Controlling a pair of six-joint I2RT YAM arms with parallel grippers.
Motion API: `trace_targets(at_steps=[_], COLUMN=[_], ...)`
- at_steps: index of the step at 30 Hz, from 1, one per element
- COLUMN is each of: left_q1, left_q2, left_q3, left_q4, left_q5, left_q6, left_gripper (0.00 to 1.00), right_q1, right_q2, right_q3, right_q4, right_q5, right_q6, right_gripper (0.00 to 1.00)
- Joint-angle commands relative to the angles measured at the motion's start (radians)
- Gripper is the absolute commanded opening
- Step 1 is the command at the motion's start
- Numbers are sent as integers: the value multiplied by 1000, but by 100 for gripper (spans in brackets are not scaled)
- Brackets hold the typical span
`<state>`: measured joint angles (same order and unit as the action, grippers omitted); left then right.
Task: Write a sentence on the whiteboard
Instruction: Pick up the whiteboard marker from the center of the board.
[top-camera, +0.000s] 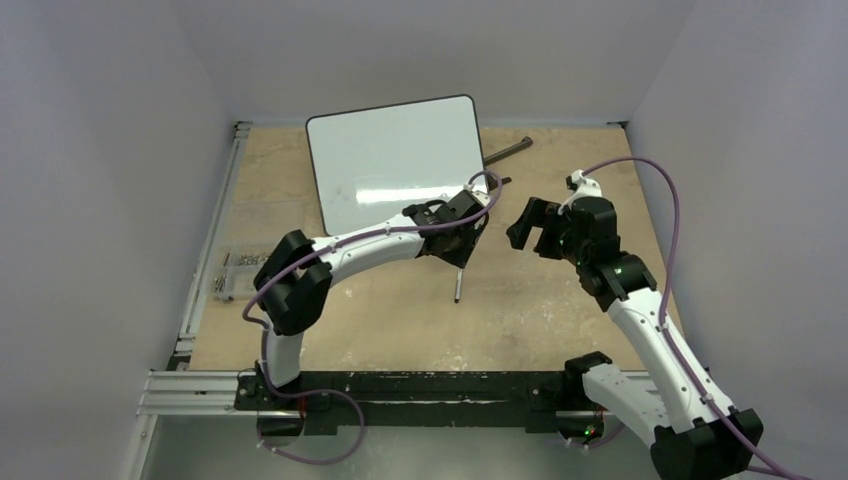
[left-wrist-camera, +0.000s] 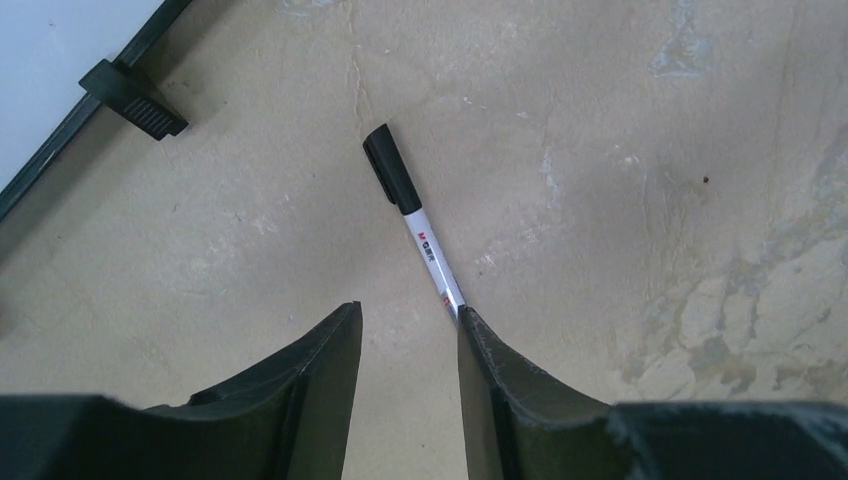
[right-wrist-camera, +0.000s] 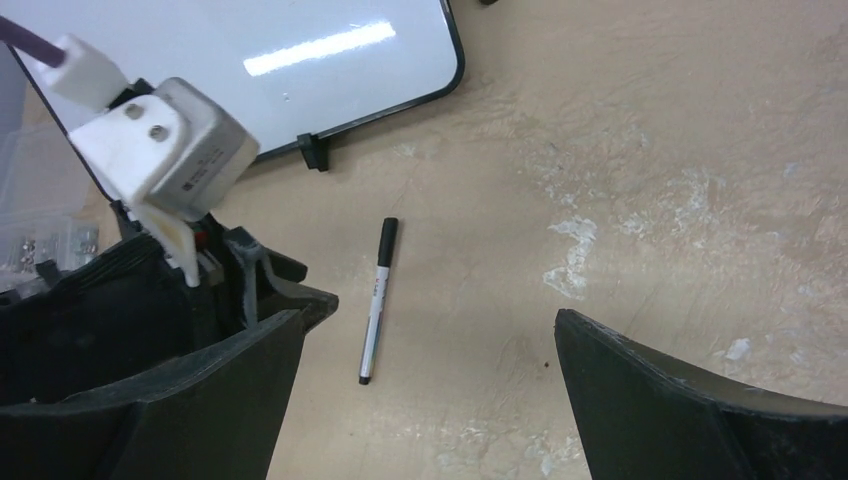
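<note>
1. Overhead, shows a pale, scuffed desk (top-camera: 400, 330) inside white walls, with two robot arms reaching in from the near edge.
2. Places the whiteboard (top-camera: 395, 165) at the far centre of the desk, turned slightly askew. Gives it a glossy white face, a thin black rim, rounded corners and a streak of reflected light.
3. Finds a slim white marker (top-camera: 458, 288) with a black cap lying flat on the desk, near the board's lower right corner but apart from it, cap end toward the board.
4. Sets the left end effector (top-camera: 455, 240) just above the marker, fingers spread and gripping nothing. From the left wrist, hides the marker's tail behind one fingertip (left-wrist-camera: 480, 350).
5. Puts the right end effector (top-camera: 530, 225) off to the right, apart from the left one, raised over bare desk, jaws wide apart and empty.
6. Adds a clear box of small metal parts (top-camera: 228, 275) at the desk's left edge and a dark bar (top-camera: 510, 148) just past the board's right side.
</note>
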<state>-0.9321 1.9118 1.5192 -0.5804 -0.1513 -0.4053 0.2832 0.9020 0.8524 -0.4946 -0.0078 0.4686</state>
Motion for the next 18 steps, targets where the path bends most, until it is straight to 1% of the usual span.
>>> trace_targets(at_steps=[1,3,7,18], left_q1=[-6,-5,-5,-5], left_q2=[48,77,134,237], left_q3=[83,104,147,220], left_q4=[-27,-37,-37,-36], left_q5=[-58,-81,-83,-109], left_q6=[6,4,6,-16], left_gripper=[37,35,34,33], right_q1=[5,4,5,5], right_q2=[-39,-46,-57,-55], right_q3=[17,17,15,11], right_q4=[14,14,30,51], right_q5=[33,35,30,23], right_q6=[-28,-30,-29,-23], right_gripper=[99,99,99,99])
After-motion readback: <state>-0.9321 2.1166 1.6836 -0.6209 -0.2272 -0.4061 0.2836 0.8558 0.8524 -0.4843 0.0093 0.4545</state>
